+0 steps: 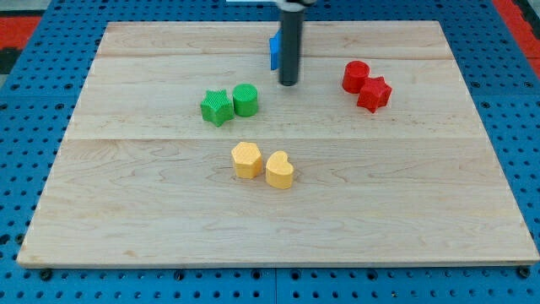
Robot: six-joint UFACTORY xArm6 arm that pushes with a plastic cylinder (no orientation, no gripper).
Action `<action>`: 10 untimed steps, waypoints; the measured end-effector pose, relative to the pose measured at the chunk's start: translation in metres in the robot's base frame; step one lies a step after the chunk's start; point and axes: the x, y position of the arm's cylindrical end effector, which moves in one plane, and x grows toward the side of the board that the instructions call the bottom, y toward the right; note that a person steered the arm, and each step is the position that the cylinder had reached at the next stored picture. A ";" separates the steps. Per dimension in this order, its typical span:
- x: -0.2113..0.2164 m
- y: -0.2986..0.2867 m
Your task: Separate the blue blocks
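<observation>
Pale wooden board (278, 211), planked, smooth grain; the landmark.

Dark straight rod, rigid; my tip (288, 84) rests on the board near its top edge, centre. It carries no jaws, so nothing opens or closes.

Blue plastic blocks (274, 51): only a sliver shows, touching the rod's left side, behind it; count and shape cannot be told. Likely light, stiff, free-sliding; best pushed low on a flat face.

Red cylinder (355, 77) and red star (374, 94), touching, board's upper right.

Green star (217, 107) and green cylinder (245, 100), touching, left of centre.

Yellow hexagon (246, 160) and yellow heart (279, 170), board's centre.
</observation>
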 end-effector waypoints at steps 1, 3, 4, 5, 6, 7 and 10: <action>-0.009 -0.051; -0.052 -0.018; -0.052 0.011; -0.062 0.018; -0.063 0.047; -0.063 0.057; -0.100 0.030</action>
